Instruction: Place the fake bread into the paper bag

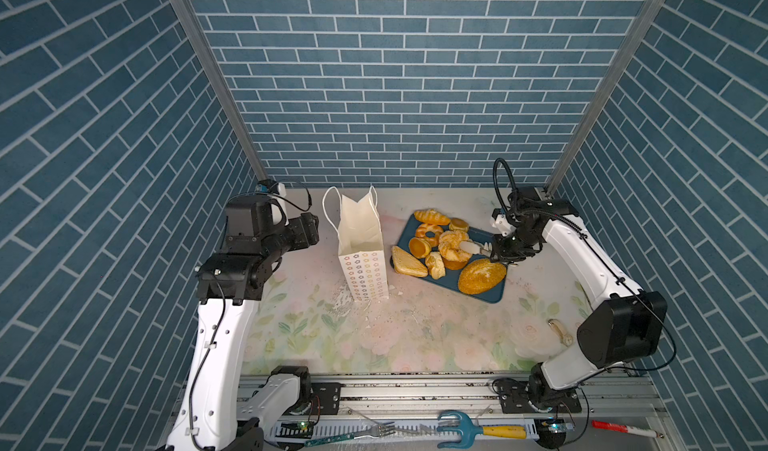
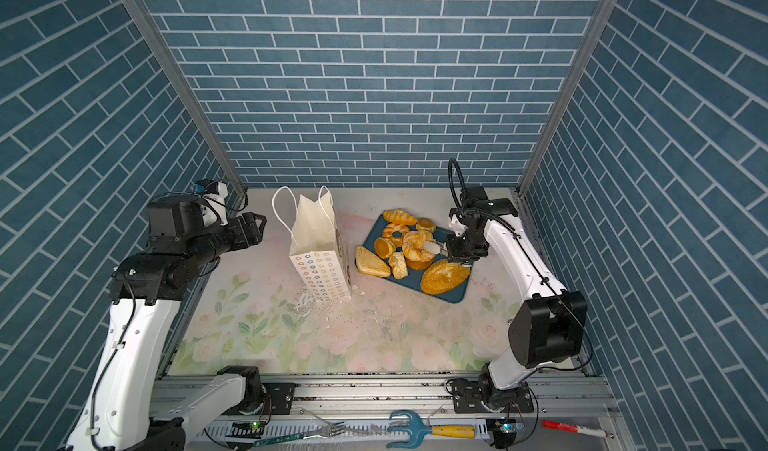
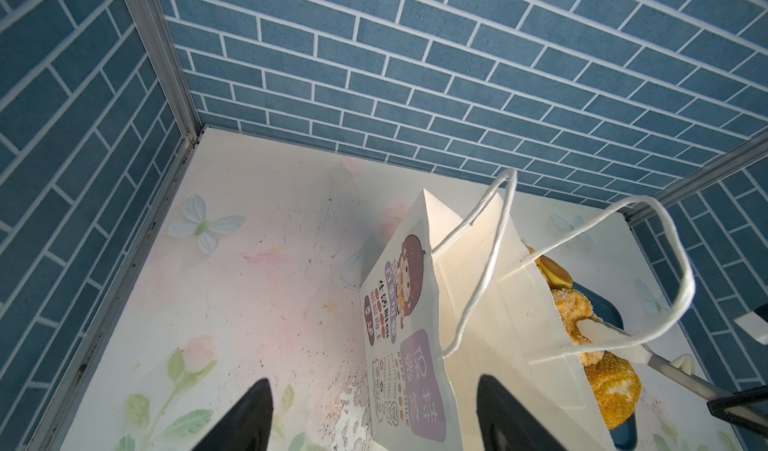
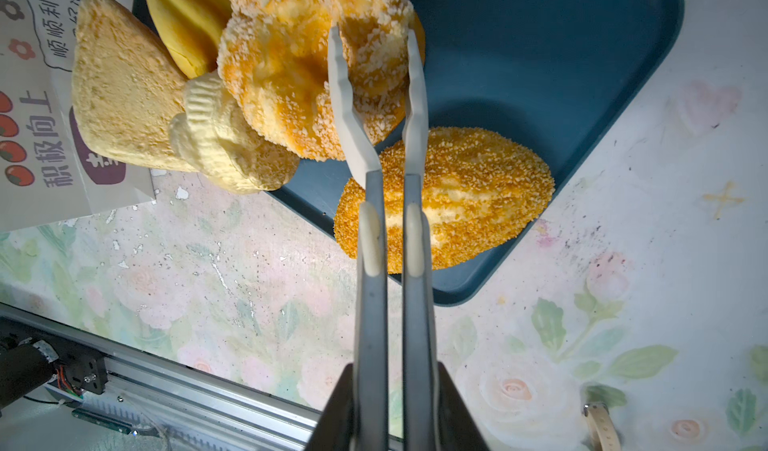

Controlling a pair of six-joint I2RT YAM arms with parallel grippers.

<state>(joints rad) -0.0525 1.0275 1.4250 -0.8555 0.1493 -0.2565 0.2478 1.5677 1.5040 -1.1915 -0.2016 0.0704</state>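
Observation:
The fake bread lies heaped on a dark blue tray [image 1: 486,295]: croissant [image 1: 431,217], glazed ring [image 1: 428,232], toast wedge [image 1: 407,262] and seeded loaf [image 1: 482,277] among them. My right gripper [image 4: 392,386] is shut on grey tongs [image 4: 390,262]. The tongs' white tips pinch the sugared wreath [image 4: 286,74]; whether the wreath is off the tray I cannot tell. The white paper bag [image 1: 359,241] stands upright and open, left of the tray. My left gripper [image 3: 374,415] hangs open beside the bag, holding nothing.
A wristwatch [image 1: 561,332] lies on the flowered mat near the right arm. A fork [image 1: 374,430], a blue hand rake [image 1: 457,426] and a red pen [image 1: 619,428] rest along the front rail. Blue brick walls close in three sides.

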